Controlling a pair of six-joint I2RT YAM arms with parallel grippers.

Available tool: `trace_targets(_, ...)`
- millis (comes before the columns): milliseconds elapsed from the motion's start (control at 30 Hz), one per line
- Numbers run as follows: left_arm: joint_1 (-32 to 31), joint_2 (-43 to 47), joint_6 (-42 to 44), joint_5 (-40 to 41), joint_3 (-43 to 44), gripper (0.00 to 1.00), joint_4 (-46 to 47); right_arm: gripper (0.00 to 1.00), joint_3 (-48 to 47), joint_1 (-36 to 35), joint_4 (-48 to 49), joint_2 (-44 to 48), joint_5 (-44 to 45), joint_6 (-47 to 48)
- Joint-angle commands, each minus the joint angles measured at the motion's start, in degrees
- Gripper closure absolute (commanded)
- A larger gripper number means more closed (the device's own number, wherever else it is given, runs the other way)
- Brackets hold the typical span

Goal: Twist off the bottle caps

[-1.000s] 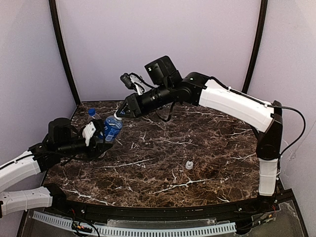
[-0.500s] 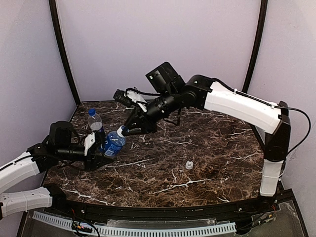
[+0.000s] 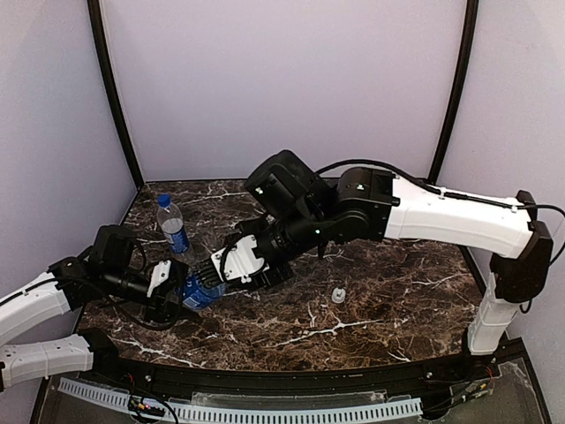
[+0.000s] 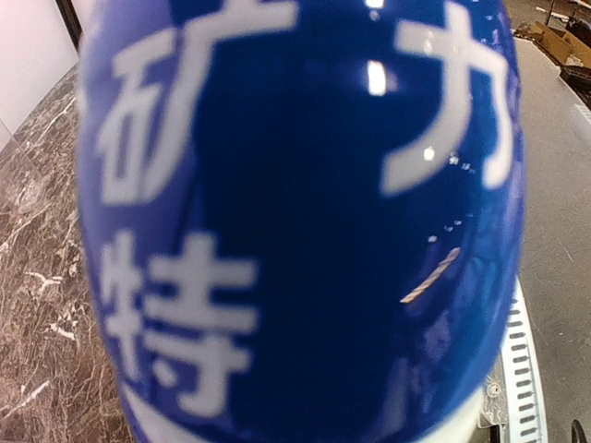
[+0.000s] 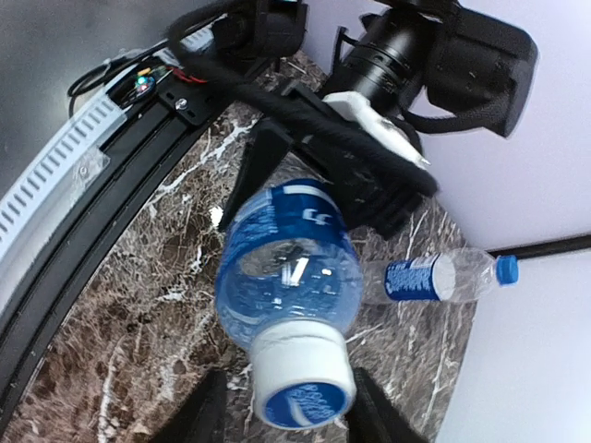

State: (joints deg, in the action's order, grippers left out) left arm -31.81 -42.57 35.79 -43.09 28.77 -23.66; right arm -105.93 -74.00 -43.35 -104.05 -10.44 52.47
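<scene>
Left pincer [image 3: 184, 290] clamped on blue-labelled bottle [image 3: 201, 291], right pincer [image 5: 288, 417] slightly open astride its blue-and-white cap [image 5: 305, 392], second bottle [image 3: 170, 223] upright on counter [image 3: 397, 265] behind it

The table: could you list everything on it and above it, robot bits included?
held bottle: one, clear with a blue label, tilted above the table's left front
white-and-blue cap: one, on the held bottle's neck
standing bottle: one, clear with a blue label, upright at the left rear
dark blue cap: one, on the standing bottle
loose cap: one, pale, lying on the table right of centre
table: one, dark brown marble with white veins
left end effector: one, black, closed around the held bottle
right end effector: one, black fingers on either side of the white-and-blue cap; whether it grips is unclear
</scene>
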Motion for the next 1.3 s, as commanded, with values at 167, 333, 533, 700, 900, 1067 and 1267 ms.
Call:
trace_targets(167,0.3,1.52,-6.65,4.95,0.47,0.64,7.66,0.19,8.42,-0.92,15.99,5.4,12.84,-6.79)
trace_targets(333,0.31,2.13,-9.38,16.83,-2.21,0.63,17.88,0.13,5.54,3.08,16.04,4.2,8.34,-24.5)
trace_targets(533,0.26,2.06,-8.27,26.62,-3.51,0.63,21.94,0.14,-1.39,11.04,15.83,0.42,-7.11,-55.29)
trace_targets(700,0.26,2.22,-8.59,26.64,-4.09,0.63,21.91,0.18,-3.97,11.95,16.35,-2.75,-8.56,-64.57)
trace_targets(900,0.3,2.22,-8.58,26.49,-4.31,0.62,21.74,0.24,-5.63,11.9,15.66,-4.42,-10.95,-67.28)
trace_targets(1067,0.28,2.37,-8.54,26.28,-4.52,0.62,21.61,0.33,-7.7,11.78,12.74,-7.16,-10.73,-67.25)
trace_targets(1267,0.33,2.57,-7.93,25.86,-4.3,0.62,20.76,0.7,-9.3,11.79,12.08,-8.87,-11.95,-67.03)
